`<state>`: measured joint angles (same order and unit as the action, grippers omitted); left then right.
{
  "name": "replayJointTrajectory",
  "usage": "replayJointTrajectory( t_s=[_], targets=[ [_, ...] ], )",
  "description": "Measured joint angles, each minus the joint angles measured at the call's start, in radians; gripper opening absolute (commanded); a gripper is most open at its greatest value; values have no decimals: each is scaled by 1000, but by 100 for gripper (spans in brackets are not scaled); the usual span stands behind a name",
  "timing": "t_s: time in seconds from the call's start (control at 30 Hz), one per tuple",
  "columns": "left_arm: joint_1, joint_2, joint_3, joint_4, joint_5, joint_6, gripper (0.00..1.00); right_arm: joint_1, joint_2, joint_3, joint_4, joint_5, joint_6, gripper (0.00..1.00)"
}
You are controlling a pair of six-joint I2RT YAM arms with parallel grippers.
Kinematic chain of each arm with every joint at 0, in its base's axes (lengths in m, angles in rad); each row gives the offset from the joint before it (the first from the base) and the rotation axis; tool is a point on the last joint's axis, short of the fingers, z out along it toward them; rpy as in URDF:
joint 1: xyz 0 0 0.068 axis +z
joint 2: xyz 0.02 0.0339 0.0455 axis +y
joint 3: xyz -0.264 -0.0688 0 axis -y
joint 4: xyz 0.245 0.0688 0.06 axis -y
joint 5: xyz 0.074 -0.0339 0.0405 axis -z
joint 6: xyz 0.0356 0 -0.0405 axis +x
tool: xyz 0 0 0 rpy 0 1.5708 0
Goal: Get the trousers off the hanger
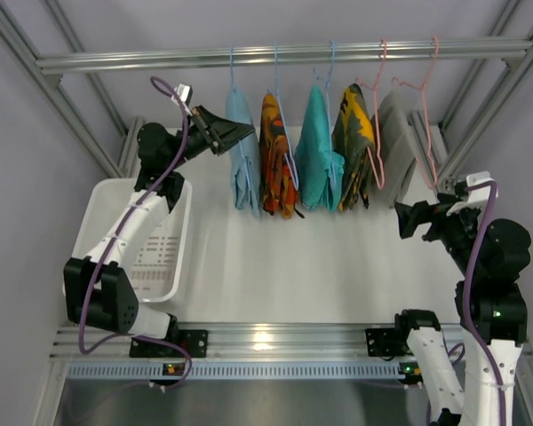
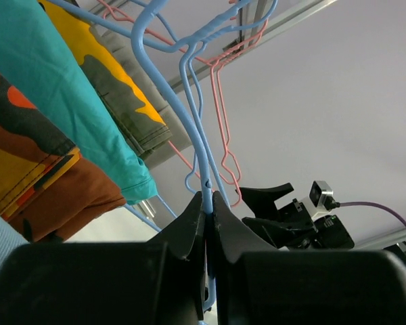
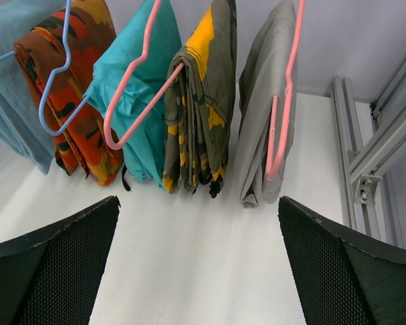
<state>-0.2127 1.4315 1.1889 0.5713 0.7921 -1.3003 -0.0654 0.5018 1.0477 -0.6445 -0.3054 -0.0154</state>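
Down at the near edge, both arm bases are bolted in. Left of centre, a white basket (image 1: 156, 263) sits on the table (image 1: 320, 266), with the left arm rising across it. Over on the right, the right gripper (image 1: 403, 220) hangs low and well short of the clothes, fingers spread wide. Its own camera looks between them at the hanging garments, and nothing is in its grasp.

Further back and higher, here's the action: the left gripper (image 2: 207, 196) is up beside the leftmost garment, fingers pressed together, pinching the thin blue wire of the hanger (image 2: 207, 177). The wrist view shows the wire running right up out of the fingertips.

The trousers (image 1: 243, 164), pale sky-blue, are draped on that hanger at the left end of the row, just beside the gripper. Next along hang an orange-patterned garment (image 1: 275, 160), a teal one (image 1: 318, 155), a yellow camouflage one (image 1: 355, 151) and a grey one (image 1: 395, 142), the last two on pink hangers (image 1: 377, 115).

Furthest back, the metal rail (image 1: 338, 51) carries every hook.
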Motion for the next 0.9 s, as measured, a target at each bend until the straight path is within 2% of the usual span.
replayJointTrajectory(
  t_s=[0.47, 0.73, 0.9],
  targets=[
    [-4, -11, 137, -175, 4, 72, 0, 0, 2, 2, 2, -51, 6, 99],
    [-3, -62, 144, -216, 5, 185, 0, 0, 33, 29, 12, -101, 53, 99],
    [-5, -81, 144, -214, 10, 204, 0, 0, 38, 35, 22, -153, 97, 99]
  ],
)
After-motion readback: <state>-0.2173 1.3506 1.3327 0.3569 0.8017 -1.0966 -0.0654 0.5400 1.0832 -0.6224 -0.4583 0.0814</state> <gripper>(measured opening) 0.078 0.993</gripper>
